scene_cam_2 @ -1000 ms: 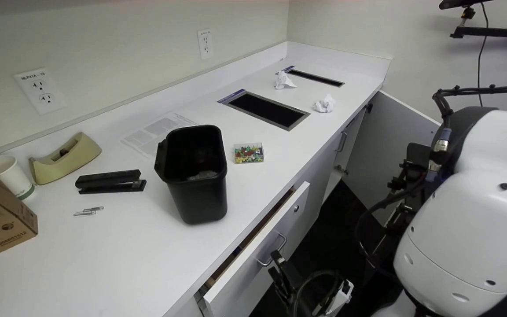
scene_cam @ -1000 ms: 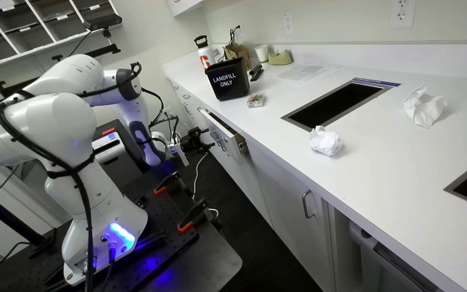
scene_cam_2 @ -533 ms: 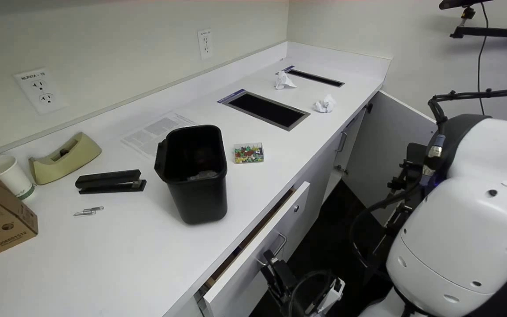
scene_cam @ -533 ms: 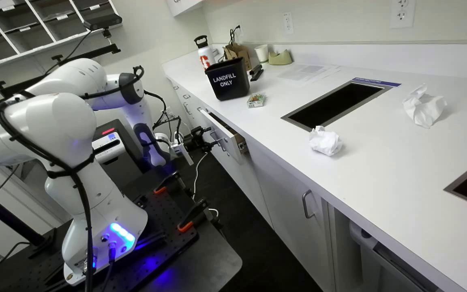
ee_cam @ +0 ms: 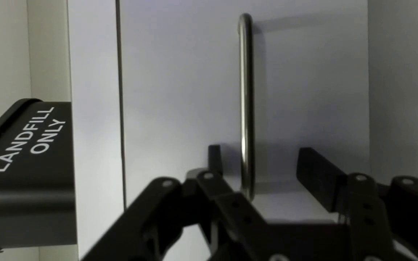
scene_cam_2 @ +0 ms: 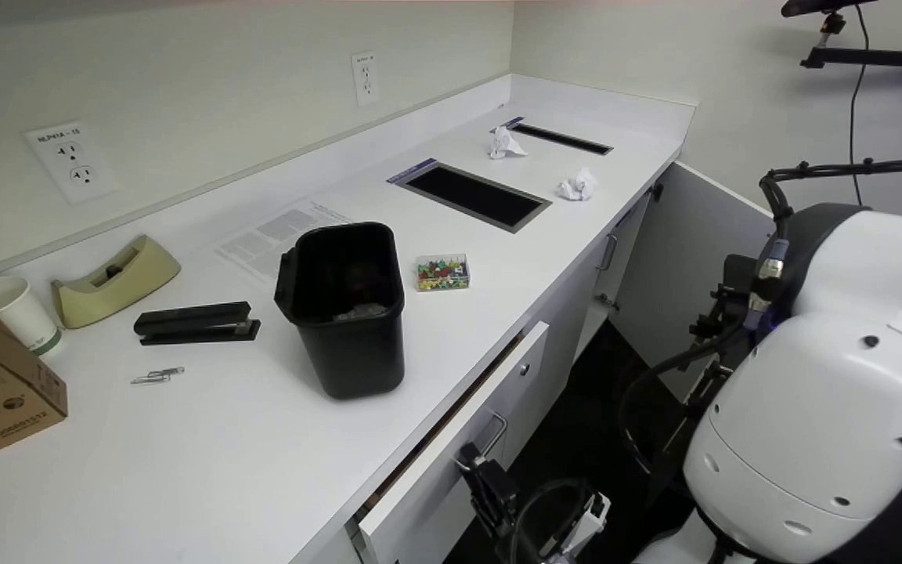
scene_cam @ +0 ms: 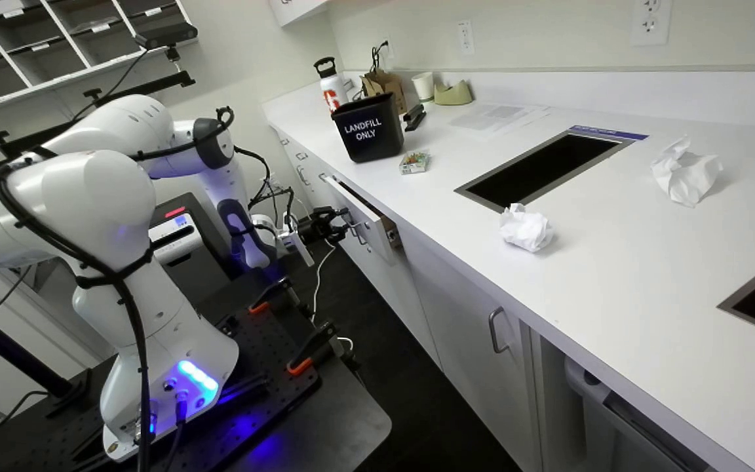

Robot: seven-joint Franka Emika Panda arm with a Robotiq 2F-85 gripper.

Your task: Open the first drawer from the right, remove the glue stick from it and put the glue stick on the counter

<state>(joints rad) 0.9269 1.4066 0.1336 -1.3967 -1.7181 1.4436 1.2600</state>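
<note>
drawer [scene_cam_2: 439, 484] ajar before the hand [ee_cam: 259, 160], its metal handle [ee_cam: 246, 90] ungripped between widely parted jaws

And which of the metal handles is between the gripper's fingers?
The drawer handle, on the partly open drawer; the cabinet handle, on a shut door, is well away from the gripper.

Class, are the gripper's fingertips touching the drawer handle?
Apart. In the wrist view, drawer front shows between the handle and the fingertips on either side.
</note>
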